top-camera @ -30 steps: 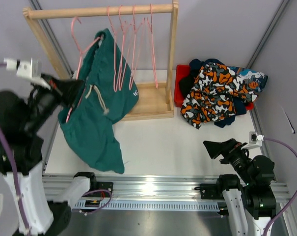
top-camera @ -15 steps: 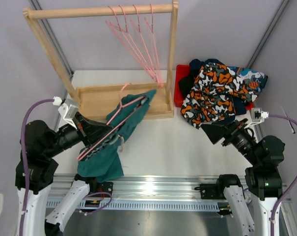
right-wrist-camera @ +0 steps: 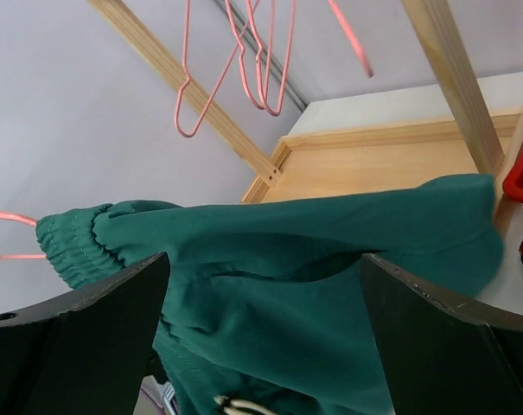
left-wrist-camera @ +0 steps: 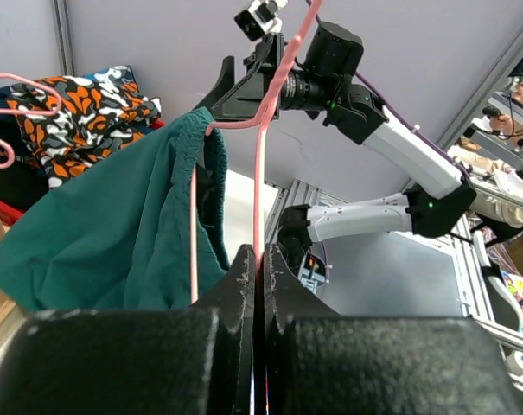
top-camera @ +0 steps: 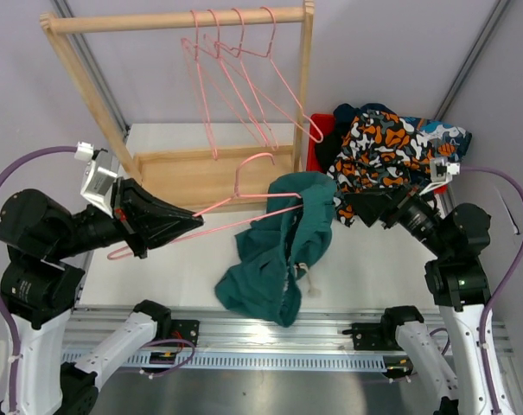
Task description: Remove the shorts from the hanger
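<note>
The teal-green shorts [top-camera: 285,246] hang bunched on the right end of a pink hanger [top-camera: 244,220], their lower part hanging free above the white table. My left gripper [top-camera: 194,226] is shut on the hanger's wire [left-wrist-camera: 258,173], as the left wrist view shows, with the shorts [left-wrist-camera: 97,233] draped to the left of the fingers. My right gripper [top-camera: 352,209] is open and level with the shorts' top fold. In the right wrist view the shorts [right-wrist-camera: 296,251] fill the space between its wide-apart fingers [right-wrist-camera: 79,337]; I cannot tell whether they touch.
A wooden rack [top-camera: 175,19] stands at the back with several empty pink hangers [top-camera: 244,78] swinging on its bar. At the back right, a red bin [top-camera: 315,164] holds a pile of shorts, orange-grey-white camo [top-camera: 382,151] on top.
My left arm has taken the hanger with the teal shorts off the rack and carried it down and to the right. My right arm has risen and moved toward the back.
</note>
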`<state>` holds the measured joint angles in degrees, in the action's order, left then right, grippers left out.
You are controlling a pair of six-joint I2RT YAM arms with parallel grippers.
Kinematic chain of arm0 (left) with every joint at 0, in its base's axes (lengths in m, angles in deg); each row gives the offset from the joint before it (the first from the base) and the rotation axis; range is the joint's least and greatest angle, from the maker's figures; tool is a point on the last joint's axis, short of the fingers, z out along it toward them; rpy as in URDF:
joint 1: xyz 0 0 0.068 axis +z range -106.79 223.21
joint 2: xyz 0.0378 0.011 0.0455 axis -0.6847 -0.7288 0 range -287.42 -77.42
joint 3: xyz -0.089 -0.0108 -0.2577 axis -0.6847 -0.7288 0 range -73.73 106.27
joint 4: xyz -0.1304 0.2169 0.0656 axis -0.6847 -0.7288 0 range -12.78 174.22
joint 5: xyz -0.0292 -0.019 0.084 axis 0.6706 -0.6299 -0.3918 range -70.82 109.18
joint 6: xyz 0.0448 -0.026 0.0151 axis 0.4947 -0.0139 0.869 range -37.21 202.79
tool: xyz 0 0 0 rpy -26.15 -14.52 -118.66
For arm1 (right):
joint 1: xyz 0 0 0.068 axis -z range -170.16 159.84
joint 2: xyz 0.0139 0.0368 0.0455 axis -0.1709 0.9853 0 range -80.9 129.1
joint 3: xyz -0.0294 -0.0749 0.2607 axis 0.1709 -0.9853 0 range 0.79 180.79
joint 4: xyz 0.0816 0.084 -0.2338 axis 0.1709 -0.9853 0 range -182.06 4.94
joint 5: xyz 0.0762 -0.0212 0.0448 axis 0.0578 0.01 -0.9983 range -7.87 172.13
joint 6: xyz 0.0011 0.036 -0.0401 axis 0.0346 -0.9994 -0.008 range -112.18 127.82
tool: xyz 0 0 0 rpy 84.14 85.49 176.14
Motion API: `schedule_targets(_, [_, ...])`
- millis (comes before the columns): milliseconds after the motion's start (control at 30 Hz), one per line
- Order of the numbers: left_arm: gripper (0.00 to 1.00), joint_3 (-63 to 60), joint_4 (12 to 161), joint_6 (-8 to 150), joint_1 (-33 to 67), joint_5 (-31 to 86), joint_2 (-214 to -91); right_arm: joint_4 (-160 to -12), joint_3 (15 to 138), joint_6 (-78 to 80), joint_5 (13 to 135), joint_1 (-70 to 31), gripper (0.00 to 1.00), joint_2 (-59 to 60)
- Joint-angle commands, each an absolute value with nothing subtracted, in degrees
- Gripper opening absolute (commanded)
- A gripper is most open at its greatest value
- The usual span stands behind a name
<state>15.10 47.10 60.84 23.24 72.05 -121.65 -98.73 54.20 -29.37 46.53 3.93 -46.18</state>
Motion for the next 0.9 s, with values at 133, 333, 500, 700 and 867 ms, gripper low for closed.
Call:
schedule_targets(133, [0.00, 18.55, 50.39, 61.43, 22.73, 71.66, -123.65, -95.25, 55.55, -25.50, 51.63, -1.23, 1.00, -45.40])
schedule_targets(333, [0.00, 20.57, 49.42, 62.22, 22.73, 69.99, -125.06, -90.08, 51.34, -29.09, 49.70, -1.93, 0.99, -46.98])
schedule_targets(500, [0.00, 24.26, 48.10, 63.19, 22.73, 68.23, -128.22, -82.33, 45.79, -31.14, 47.92, -11.93, 0.99, -45.76])
schedule_targets(700, [0.00, 24.79, 49.07, 62.75, 22.73, 67.52, -129.19, -89.19, 50.09, -19.28, 69.68, -38.03, 1.00, -39.35])
schedule_targets(867, [0.00, 25.06, 49.07, 62.49, 22.73, 67.61, -128.49, -88.49, 51.59, -17.41, 78.86, -41.92, 0.72, -34.24])
